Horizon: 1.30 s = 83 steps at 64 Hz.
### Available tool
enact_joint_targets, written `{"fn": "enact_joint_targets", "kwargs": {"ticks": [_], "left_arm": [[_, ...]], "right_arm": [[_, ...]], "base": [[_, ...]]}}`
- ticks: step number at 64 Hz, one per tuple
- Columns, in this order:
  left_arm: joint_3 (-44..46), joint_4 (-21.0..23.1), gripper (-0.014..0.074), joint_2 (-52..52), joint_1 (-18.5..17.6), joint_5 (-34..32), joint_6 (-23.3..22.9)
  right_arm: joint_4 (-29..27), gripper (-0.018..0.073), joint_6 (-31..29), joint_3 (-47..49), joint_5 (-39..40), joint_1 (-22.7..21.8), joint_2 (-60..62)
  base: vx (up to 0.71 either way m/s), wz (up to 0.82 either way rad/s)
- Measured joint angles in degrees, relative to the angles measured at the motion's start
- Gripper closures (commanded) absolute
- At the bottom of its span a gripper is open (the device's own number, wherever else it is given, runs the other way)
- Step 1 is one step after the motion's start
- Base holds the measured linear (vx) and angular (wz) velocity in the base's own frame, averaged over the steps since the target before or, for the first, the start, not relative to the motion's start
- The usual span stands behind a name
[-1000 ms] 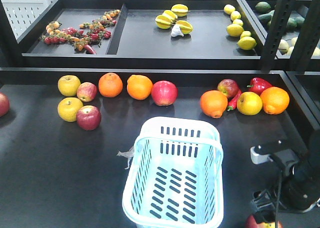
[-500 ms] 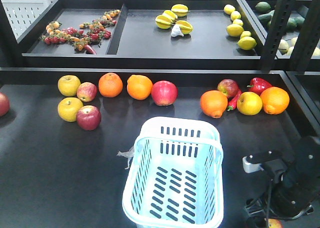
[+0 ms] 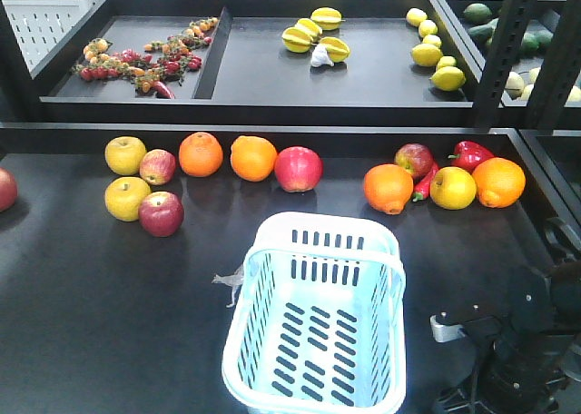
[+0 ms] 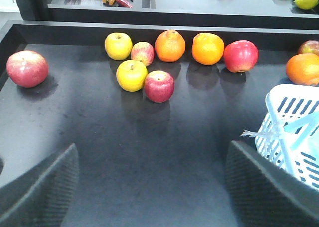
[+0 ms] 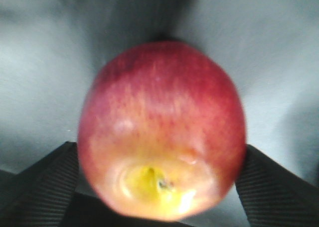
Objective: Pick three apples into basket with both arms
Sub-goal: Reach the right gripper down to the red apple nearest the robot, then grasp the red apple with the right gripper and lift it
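- While it hangs above the black table (image 3: 82,323), the left gripper (image 4: 153,148) has its two fingers (image 4: 42,189) spread wide. Only bare tabletop lies between them, and it has hold of nothing.
- At the right gripper (image 5: 160,146), one finger sits on each side of the yellow-bottomed apple (image 5: 162,112), which fills the gap from side to side. The pads (image 5: 45,182) meet the fruit's outline, but I cannot tell whether they are squeezing it.
- That apple is red, fading to yellow around the dimple that faces the wrist camera. Blurred grey tabletop lies behind it, with a dark shadow at its far edge.
- From the front, the right arm (image 3: 531,341) sits low at the near right corner, just right of the basket (image 3: 327,220), and hides that apple.
- The basket stands in the near middle of the table, its handle down across the far end and its slotted floor in full view. A pale ribbon (image 3: 229,285) hangs at its left side.
- Beyond it to the left, the dark apple (image 3: 161,213) rests against a yellow fruit (image 3: 126,197).
- Just behind them, the small apple (image 3: 157,166) sits between another yellow fruit and an orange (image 3: 200,153).
- Next along, the bright red apple (image 3: 298,169) sits just right of a second orange, straight beyond the basket.
- Over at the table's left edge, the lone apple (image 4: 27,68) lies well apart from the rest.
- On the right side, the speckled apple (image 3: 414,159) sits behind a third orange, near a red pepper (image 3: 472,152).
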State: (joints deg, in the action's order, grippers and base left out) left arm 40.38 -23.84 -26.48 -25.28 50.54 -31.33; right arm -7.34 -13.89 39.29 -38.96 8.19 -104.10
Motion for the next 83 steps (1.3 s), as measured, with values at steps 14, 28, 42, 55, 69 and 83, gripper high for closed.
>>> {"fn": "enact_joint_targets", "kwargs": {"ticks": [14,28,42,55,69,83], "left_arm": [[0.0,0.0,0.0027,0.0,0.0,0.0,0.0],[0.0,0.0,0.0027,0.0,0.0,0.0,0.0],[0.0,0.0,0.0027,0.0,0.0,0.0,0.0],[0.0,0.0,0.0027,0.0,0.0,0.0,0.0],[0.0,0.0,0.0027,0.0,0.0,0.0,0.0],[0.0,0.0,0.0027,0.0,0.0,0.0,0.0]], "right_arm": [[-0.2,0.0025,0.1,0.0,1.1,0.0,-0.6],[-0.5,0.0144,1.6,0.0,1.0,0.0,-0.6],[-0.6,0.016,3.4,0.3,0.3,0.0,-0.2],[1.2,0.016,5.8,0.3,-2.0,0.0,6.9],[3.8,0.016,9.6,0.3,-6.0,0.0,18.8],[0.5,0.016,9.6,0.3,-9.8,0.0,33.6]], "base": [[0.0,0.0],[0.0,0.0],[0.0,0.0],[0.0,0.0],[0.0,0.0],[0.0,0.0]]}}
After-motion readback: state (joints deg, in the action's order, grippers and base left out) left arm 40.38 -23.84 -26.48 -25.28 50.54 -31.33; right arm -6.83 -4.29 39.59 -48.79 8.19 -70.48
